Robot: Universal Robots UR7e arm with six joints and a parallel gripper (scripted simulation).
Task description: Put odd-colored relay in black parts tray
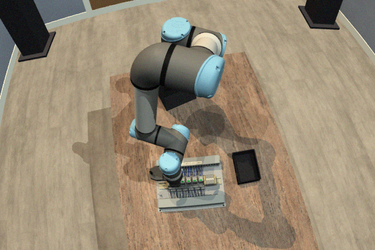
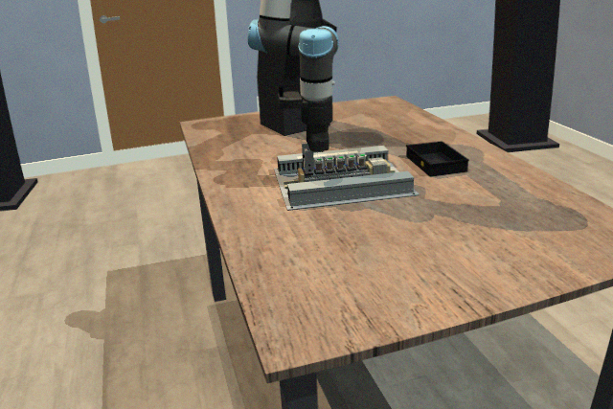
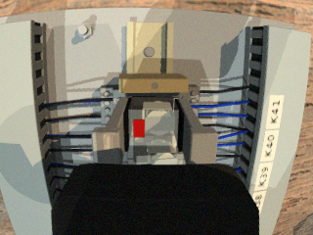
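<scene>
Jaws closed on red-button relay [image 3: 158,128], at end of row in relay panel [image 1: 193,201] [image 2: 346,190] [image 3: 90,64]; gripper [image 1: 174,182] [image 2: 307,159] [image 3: 153,114] upright over it. Extraction apparently in hand; straight, gentle lift needed, panel kept down. Black tray [image 1: 256,165] [image 2: 449,167] apart, beside panel.

On the wiring duct [image 1: 211,160] [image 2: 380,150] [image 3: 290,122] of the relay panel [image 1: 211,190] [image 2: 283,187] [image 3: 100,54], we read dark characters on a pale label strip [image 1: 192,163] [image 3: 276,100]. Nearest the duct's end at the top of the wrist view, we see "K41"; next along the duct comes "K40", then "K39". Farther along it, we make out only "8" clearly, the rest of that label being partly hidden. The lettering runs lengthwise along the duct. From the top view, we find the strip's characters too small to read.
</scene>
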